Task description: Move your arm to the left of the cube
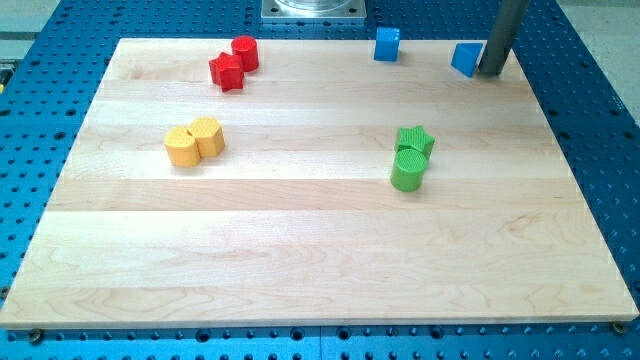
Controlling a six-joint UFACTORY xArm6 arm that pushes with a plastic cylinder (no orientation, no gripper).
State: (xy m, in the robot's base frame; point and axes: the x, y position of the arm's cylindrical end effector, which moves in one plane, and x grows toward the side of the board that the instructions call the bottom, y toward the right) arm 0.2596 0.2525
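1. Standing at the table's [300, 260] top right corner, my tip [490, 72] rests on the wood just at the right side of a blue block [465, 59] with slanted faces; the two look to be touching or nearly so.
2. There are no jaws on this arm, only the straight dark rod, so nothing is apart or clamped.
3. The blue cube [387, 44] sits on the table's top edge, a little right of the middle and to the left of the slanted blue block, with a clear gap between them. My tip is therefore on the cube's right, with the slanted block in between.
4. A red cylinder [245, 52] and a red star-like block [227, 72] touch each other near the top edge, left of the middle.
5. Two yellow blocks [194, 141], rounded and ridged, sit pressed together toward the left edge.
6. A green star block [415, 141] and a green cylinder [408, 169] touch, the cylinder nearer the bottom edge, right of the table's centre.
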